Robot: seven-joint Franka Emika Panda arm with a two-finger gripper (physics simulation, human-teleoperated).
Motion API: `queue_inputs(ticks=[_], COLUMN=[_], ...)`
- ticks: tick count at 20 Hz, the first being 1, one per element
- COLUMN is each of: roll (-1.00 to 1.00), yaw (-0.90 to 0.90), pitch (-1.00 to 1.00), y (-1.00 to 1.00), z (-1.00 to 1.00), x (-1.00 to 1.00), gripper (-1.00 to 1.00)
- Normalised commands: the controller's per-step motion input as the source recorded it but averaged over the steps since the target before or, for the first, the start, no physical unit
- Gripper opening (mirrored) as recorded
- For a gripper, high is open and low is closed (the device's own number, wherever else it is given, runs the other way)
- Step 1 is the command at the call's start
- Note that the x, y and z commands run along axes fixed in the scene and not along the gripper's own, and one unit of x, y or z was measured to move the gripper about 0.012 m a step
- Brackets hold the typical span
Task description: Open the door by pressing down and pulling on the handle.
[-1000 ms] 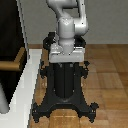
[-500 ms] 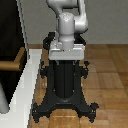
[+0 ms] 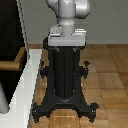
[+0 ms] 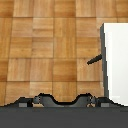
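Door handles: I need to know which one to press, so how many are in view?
1. The handle sticks out from the door at the exterior view's left edge, partly cut off by the frame. Others could lie outside the frame.

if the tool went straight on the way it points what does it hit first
Probably the wooden floor; the white block lies off that line. The tool itself is out of view, so depth is unsure.

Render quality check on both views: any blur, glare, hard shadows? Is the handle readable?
Exterior view: soft and low-res, flat lighting, no glare; the handle shows as a small brass bar cut by the frame edge against the dark door; faint shadow under the black pedestal. Wrist view: sharper wood floor, even light, no glare; gripper not visible.
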Motion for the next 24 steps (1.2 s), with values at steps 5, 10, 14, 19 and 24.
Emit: queue_inputs(ticks=[5, 10, 14, 19, 24], roll=[0.0, 0.0, 0.0, 0.0, 0.0], yaw=[0.0, 0.0, 0.0, 0.0, 0.0], pitch=[0.0, 0.0, 0.0, 0.0, 0.0], y=[-0.2, -0.6, -1.0, -0.8, -0.8], z=[0.6, 0.0, 0.0, 0.0, 0.0], x=[0.0, 0.0, 0.0, 0.0, 0.0], gripper=[1.0, 1.0, 1.0, 1.0, 1.0])
